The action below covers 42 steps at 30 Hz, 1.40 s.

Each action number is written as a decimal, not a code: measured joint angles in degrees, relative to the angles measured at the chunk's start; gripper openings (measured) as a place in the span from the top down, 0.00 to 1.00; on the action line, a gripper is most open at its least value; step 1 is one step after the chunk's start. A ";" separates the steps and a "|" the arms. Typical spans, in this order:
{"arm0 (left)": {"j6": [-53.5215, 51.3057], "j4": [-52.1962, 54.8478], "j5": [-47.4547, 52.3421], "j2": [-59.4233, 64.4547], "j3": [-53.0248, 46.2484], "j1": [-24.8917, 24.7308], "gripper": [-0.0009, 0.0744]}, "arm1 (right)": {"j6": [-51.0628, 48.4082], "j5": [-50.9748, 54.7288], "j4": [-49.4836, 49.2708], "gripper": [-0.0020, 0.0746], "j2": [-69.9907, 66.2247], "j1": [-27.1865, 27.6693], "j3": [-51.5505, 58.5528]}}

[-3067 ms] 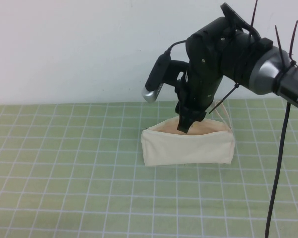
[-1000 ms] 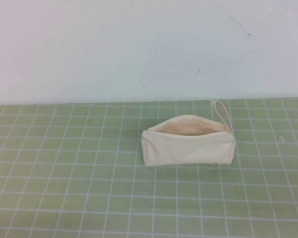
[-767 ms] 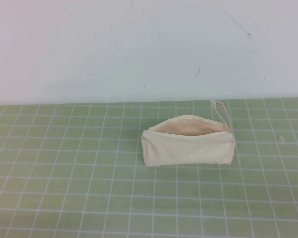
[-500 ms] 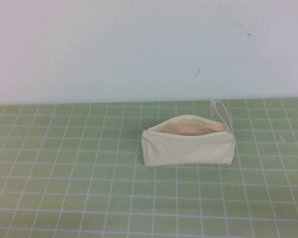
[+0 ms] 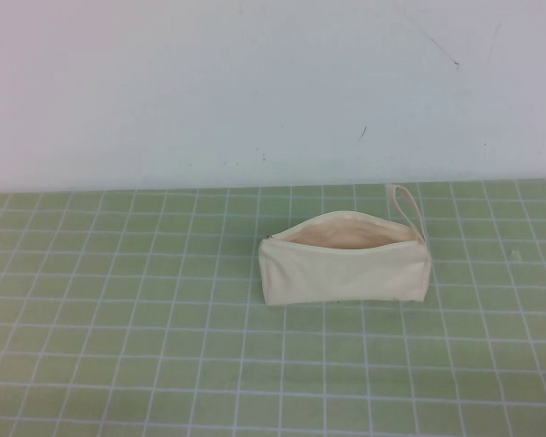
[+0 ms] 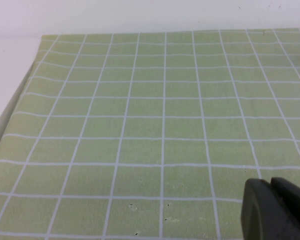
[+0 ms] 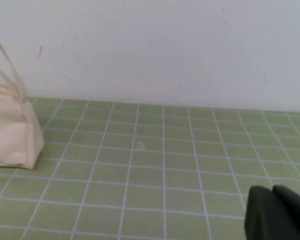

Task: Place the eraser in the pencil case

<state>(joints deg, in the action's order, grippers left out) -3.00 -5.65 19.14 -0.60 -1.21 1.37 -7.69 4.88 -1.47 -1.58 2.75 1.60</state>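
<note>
The cream fabric pencil case (image 5: 344,266) stands on the green grid mat right of centre, its zip mouth open upward and its loop strap (image 5: 406,206) at the right end. One end of it also shows in the right wrist view (image 7: 12,132). The eraser is hidden from every view. Neither arm shows in the high view. My left gripper (image 6: 271,186) is shut and empty over bare mat. My right gripper (image 7: 273,192) is shut and empty, off to the pencil case's strap end and well apart from it.
The green grid mat (image 5: 118,319) covers the table up to a white wall (image 5: 255,82) at the back. The mat's edge (image 6: 15,105) shows in the left wrist view.
About three seconds ago my right arm stood over the pencil case with its gripper in the open mouth; it has since pulled out of the high view. Over the last second nothing has moved in the high view.
</note>
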 joint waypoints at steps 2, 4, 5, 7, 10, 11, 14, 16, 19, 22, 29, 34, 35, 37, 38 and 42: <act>0.00 0.00 0.00 0.00 0.00 0.00 0.99 | 4.61 2.03 2.97 0.98 0.72 -1.03 0.00; 0.00 0.00 0.00 0.00 0.00 0.00 0.99 | 8.32 4.04 5.08 0.98 1.33 -1.48 0.00; 0.00 0.00 0.00 0.00 0.00 0.00 0.99 | 9.49 5.30 5.71 0.98 1.78 -1.48 0.00; 0.00 0.00 0.00 0.00 0.00 0.00 0.99 | 10.93 7.90 6.23 0.98 2.11 -1.48 0.00; 0.00 0.00 0.00 0.00 0.00 0.00 0.99 | 11.84 13.38 7.06 0.98 2.11 -1.48 0.00; 0.00 0.00 0.00 0.00 0.00 0.00 0.99 | 11.95 14.63 7.17 0.98 2.11 -1.48 0.00; 0.00 0.00 0.00 0.00 0.00 0.00 0.99 | 11.97 15.43 7.28 0.98 2.11 -1.48 -0.12; 0.00 0.00 0.00 0.00 0.00 0.00 0.99 | 12.08 15.71 7.36 0.98 2.11 -1.48 -0.20; 0.00 0.00 0.00 0.00 0.00 0.00 0.99 | 12.08 15.80 7.36 0.98 2.11 -1.48 -0.20; 0.00 0.00 0.00 0.00 0.00 0.00 0.99 | 12.08 15.80 7.36 0.98 2.11 -1.48 -0.20; 0.00 0.00 0.00 0.00 0.00 0.00 0.99 | 12.08 15.80 7.36 0.98 2.11 -1.48 -0.20; 0.00 0.00 0.00 0.00 0.00 0.00 0.99 | 12.08 15.80 7.36 0.98 2.11 -1.48 -0.23; 0.00 0.00 0.00 0.00 0.00 0.00 0.99 | 12.08 15.80 7.36 0.98 2.11 -1.48 -0.23; 0.00 0.00 0.00 0.00 0.00 0.00 0.99 | 12.08 15.80 7.36 0.98 2.11 -1.48 -0.23; 0.00 0.00 0.00 0.00 0.00 0.00 0.99 | 12.08 15.80 7.36 0.98 2.11 -1.48 -0.23; 0.00 0.00 0.00 0.00 0.00 0.00 0.99 | 12.08 15.80 7.36 0.98 2.11 -1.48 -0.23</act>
<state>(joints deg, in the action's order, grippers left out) -3.00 -5.65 19.14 -0.60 -1.21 1.37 4.38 20.68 5.89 0.53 1.27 1.36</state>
